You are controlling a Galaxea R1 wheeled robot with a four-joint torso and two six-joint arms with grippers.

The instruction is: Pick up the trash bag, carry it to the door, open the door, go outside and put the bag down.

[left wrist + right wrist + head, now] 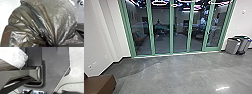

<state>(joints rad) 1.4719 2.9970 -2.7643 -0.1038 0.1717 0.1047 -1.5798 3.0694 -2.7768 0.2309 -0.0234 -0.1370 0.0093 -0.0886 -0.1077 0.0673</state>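
The trash bag (65, 18) shows large in the left wrist view, dark, shiny and translucent. Its folds draw together at one point, where my left gripper (53, 44) is shut on it. A white, rough-textured thing shows in the right wrist view. Across the room in the head view stands a row of glass panels in a green frame, with a glass door (212, 28) at its right end. How my right gripper stands cannot be made out.
Grey bins (233, 45) stand against the wall right of the glass. A brown seat (100, 83) is at the near left, close to a white wall (99, 42). Polished grey floor (179, 72) stretches to the panels. Behind the glass, a person (203, 21) shows faintly.
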